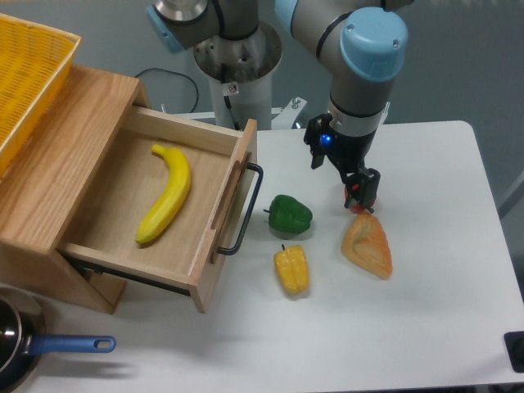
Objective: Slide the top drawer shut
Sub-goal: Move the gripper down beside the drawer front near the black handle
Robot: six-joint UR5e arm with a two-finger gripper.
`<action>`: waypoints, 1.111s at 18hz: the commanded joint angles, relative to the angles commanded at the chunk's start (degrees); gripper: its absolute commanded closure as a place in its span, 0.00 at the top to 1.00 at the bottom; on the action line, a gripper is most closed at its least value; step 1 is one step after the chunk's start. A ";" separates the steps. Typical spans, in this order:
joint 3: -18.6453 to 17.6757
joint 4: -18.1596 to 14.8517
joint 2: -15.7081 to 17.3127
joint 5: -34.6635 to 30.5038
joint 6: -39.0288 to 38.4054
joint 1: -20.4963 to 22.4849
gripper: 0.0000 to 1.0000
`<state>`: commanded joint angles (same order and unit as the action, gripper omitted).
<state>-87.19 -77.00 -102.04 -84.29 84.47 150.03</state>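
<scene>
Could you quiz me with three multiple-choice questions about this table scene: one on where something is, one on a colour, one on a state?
1. Where does the long yellow banana lie?
A. in the yellow mesh basket
B. inside the light-oak wooden top drawer
C. on the white table

2. What colour is the pepper nearest the drawer's black metal bar handle?
A. green
B. red
C. purple

3. How does the drawer stand?
A. fully shut
B. removed
C. pulled open

Answers: 1 B, the banana rests on the drawer floor. 2 A, the green bell pepper sits beside the handle. 3 C, the drawer's inside is exposed.
</scene>
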 joint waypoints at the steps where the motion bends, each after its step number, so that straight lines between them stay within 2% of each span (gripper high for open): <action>1: 0.00 0.18 -0.09 0.00 -0.79 -0.27 1.00; 8: 0.17 0.44 -1.32 -1.92 -3.17 -0.79 1.00; 12: 0.00 4.13 -3.07 -6.15 -10.72 -2.55 1.00; 14: 0.96 4.83 -4.57 -7.29 -13.09 -3.34 1.00; 18: 3.42 4.93 -6.24 -7.21 -27.06 -6.06 1.00; 20: 3.78 4.93 -6.33 -7.29 -29.01 -7.12 1.00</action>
<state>-83.41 -72.07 -108.37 -91.58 55.46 142.92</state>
